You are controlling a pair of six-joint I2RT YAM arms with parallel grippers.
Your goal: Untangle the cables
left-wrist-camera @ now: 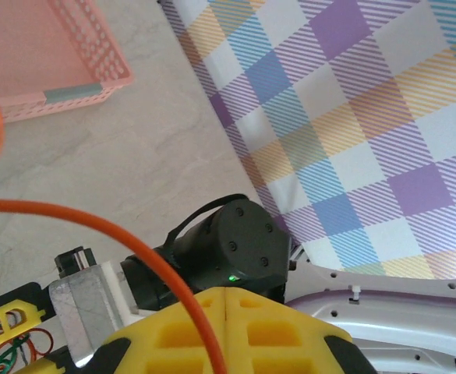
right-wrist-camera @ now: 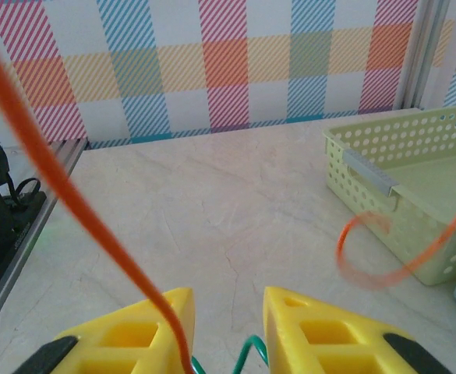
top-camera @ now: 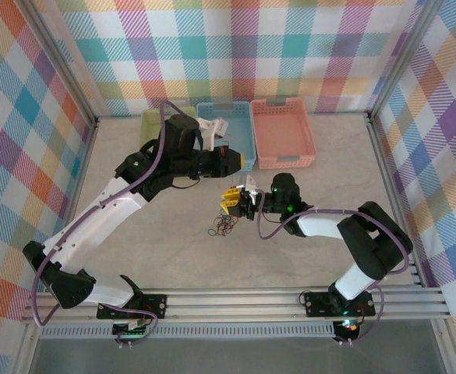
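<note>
Orange cable [left-wrist-camera: 146, 253]: clamped in my left gripper [left-wrist-camera: 226, 312]. It sweeps in from the left edge of the left wrist view and runs down into the seam between the yellow fingers.
Left gripper state: clenched, with both fingers pressed together on that cable, held up near the blue basket [top-camera: 228, 132].
Right gripper [right-wrist-camera: 228, 300]: my jaws stand part-way apart with a clear gap between them, and I see nothing pinched.
Inside the right jaws: an orange strand [right-wrist-camera: 76, 204] lies along the inner face of one finger, and a green cable [right-wrist-camera: 251, 351] curls up in the gap.
Same strand as the left's: I cannot tell.
Cables [top-camera: 224, 227]: a small curly tangle of orange-red, black and green on the table [top-camera: 173, 257], just beside my right gripper on its near side.
Baskets: the green basket [right-wrist-camera: 368, 167], the blue one and the pink basket [left-wrist-camera: 79, 93] stand in a row at the far edge, apart from the tangle.
</note>
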